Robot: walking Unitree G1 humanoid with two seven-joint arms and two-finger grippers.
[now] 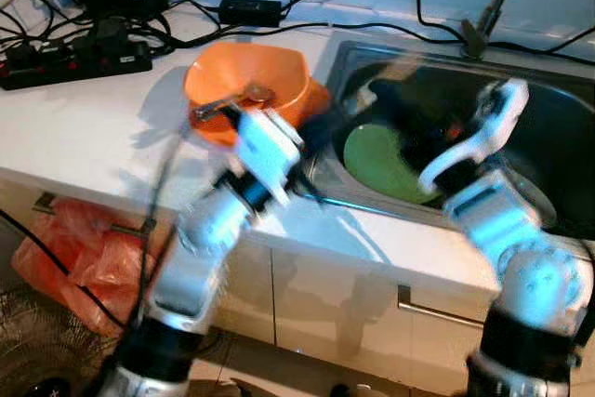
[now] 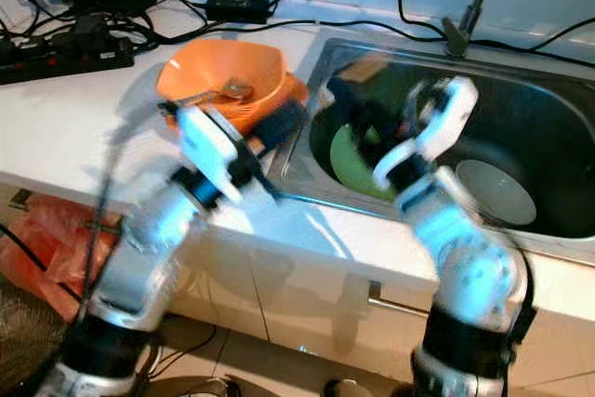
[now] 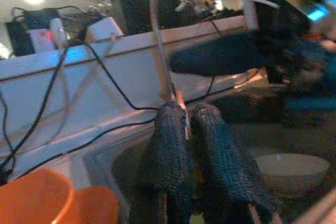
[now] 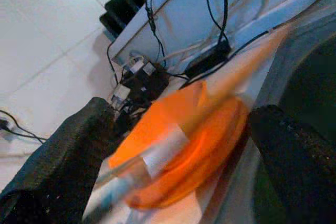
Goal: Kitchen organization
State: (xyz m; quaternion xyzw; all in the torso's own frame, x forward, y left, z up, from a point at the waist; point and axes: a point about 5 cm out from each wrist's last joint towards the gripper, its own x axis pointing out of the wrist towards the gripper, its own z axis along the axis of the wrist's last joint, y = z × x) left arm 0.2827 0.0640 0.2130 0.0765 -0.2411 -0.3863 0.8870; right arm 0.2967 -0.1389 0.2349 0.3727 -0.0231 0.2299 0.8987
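A: What carries it all?

B: A white counter (image 1: 84,127), smooth and matte, with a stainless sink (image 1: 558,127) sunk into its right half. Cables and a black power strip (image 1: 74,62) crowd the back left corner.

A: And the dishes?

B: An orange bowl (image 1: 246,81), glossy plastic by the look, sits on an orange plate at the sink's left rim, a metal utensil (image 1: 228,101) lying in it. In the basin a round green plate (image 1: 381,160) leans near the left wall, with a pale bowl (image 2: 493,191) toward the right, probably waiting to be sorted.

A: The claws?

B: The left gripper (image 3: 189,129) reaches over the sink's left edge, its textured black fingers pressed together with something thin between them; I can't identify it. The right gripper (image 4: 178,129) hangs above the basin, fingers spread wide, empty.
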